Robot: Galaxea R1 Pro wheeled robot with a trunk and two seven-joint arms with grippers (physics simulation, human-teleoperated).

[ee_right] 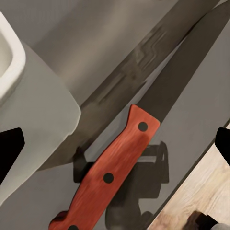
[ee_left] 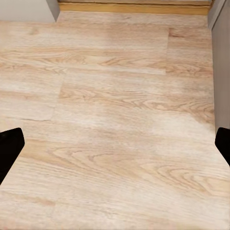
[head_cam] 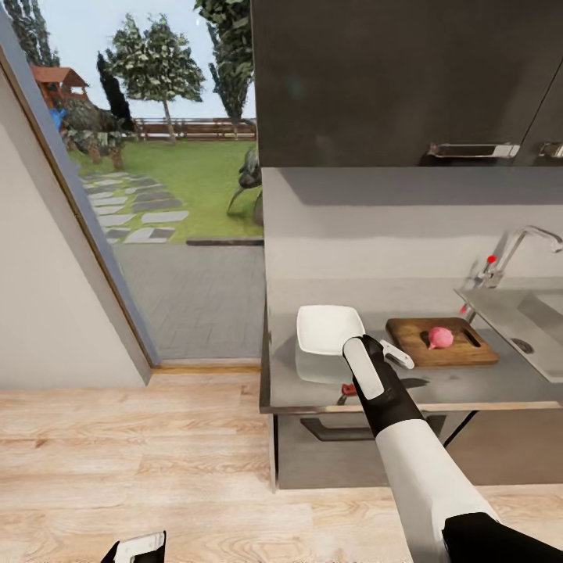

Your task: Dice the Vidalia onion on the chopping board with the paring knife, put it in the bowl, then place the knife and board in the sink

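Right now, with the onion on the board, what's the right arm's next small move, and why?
Probably lower the right gripper straight down and close on the paring knife. The fingers are spread wide with the handle between them on the countertop, and the Vidalia onion sits whole on the chopping board.

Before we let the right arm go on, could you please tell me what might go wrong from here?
1. The paring knife lies close to the countertop's front edge; a clumsy descent of the right pincer might push it off.
2. The bowl sits right beside the arm and could get nudged.
3. The Vidalia onion rests loose on the chopping board and may roll when cut.
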